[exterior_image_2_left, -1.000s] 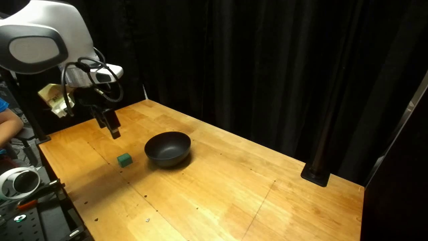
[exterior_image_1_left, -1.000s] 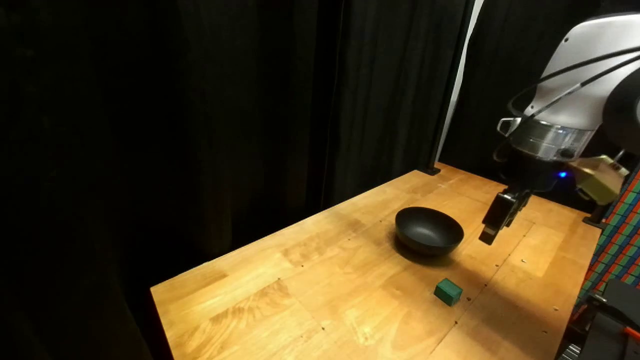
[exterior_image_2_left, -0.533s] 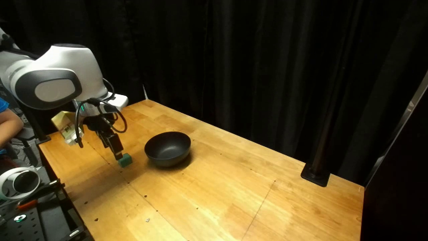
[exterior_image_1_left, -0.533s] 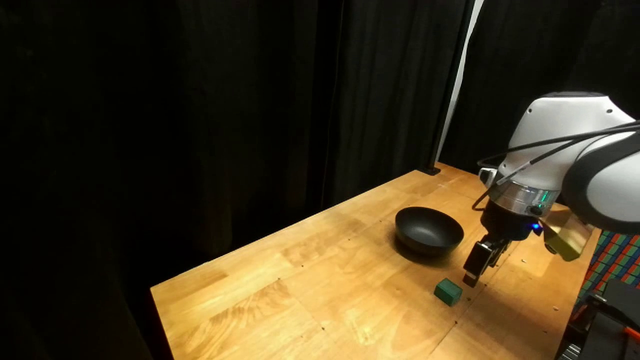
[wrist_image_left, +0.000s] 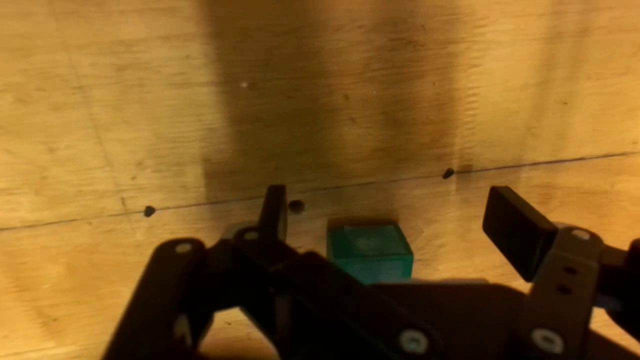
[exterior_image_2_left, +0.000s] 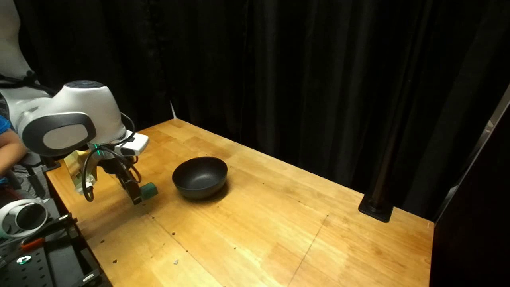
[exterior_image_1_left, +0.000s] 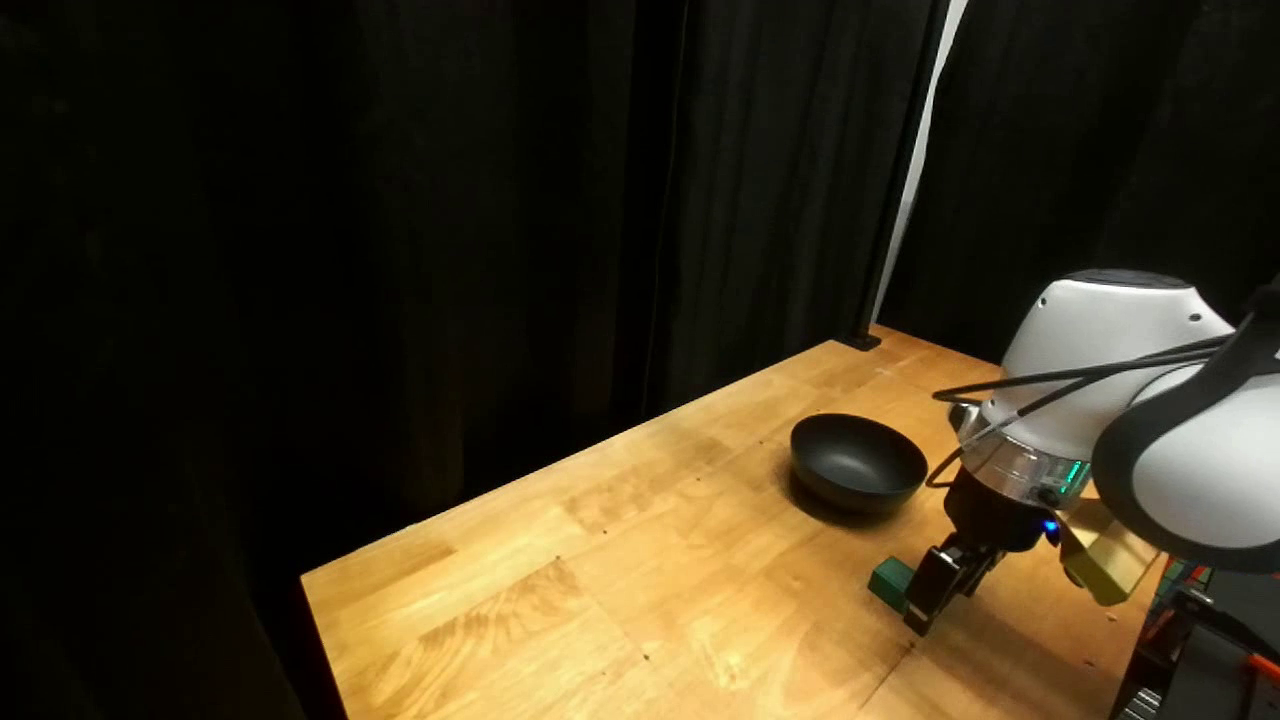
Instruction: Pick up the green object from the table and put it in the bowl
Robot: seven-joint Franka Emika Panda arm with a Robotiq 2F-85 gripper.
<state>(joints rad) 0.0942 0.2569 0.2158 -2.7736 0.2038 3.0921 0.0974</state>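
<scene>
The green object (exterior_image_1_left: pixel 889 582) is a small green block on the wooden table (exterior_image_1_left: pixel 640 560). It also shows in an exterior view (exterior_image_2_left: pixel 150 191) and in the wrist view (wrist_image_left: pixel 374 250). My gripper (wrist_image_left: pixel 387 210) is open. In the wrist view the block lies between the two fingers, nearer the left one, with gaps to both. Its lower part is hidden behind the gripper linkage. In both exterior views the gripper (exterior_image_1_left: pixel 920 618) (exterior_image_2_left: pixel 137 199) is low beside the block and partly covers it. The round black bowl (exterior_image_1_left: pixel 858 465) (exterior_image_2_left: pixel 200 177) stands upright on the table near the block, with nothing visible in it.
Black curtains (exterior_image_2_left: pixel 318 79) hang behind the table. A black pole base (exterior_image_2_left: pixel 376 207) is fixed at a table edge, and another pole base (exterior_image_1_left: pixel 858 342) shows at a corner. A black cart with tools (exterior_image_2_left: pixel 48 251) stands against the table side. A person's arm (exterior_image_2_left: pixel 12 149) shows beyond.
The arm has come down toward the table, and the gripper has gone from well above to right beside the green block. The block and the bowl have not moved.
</scene>
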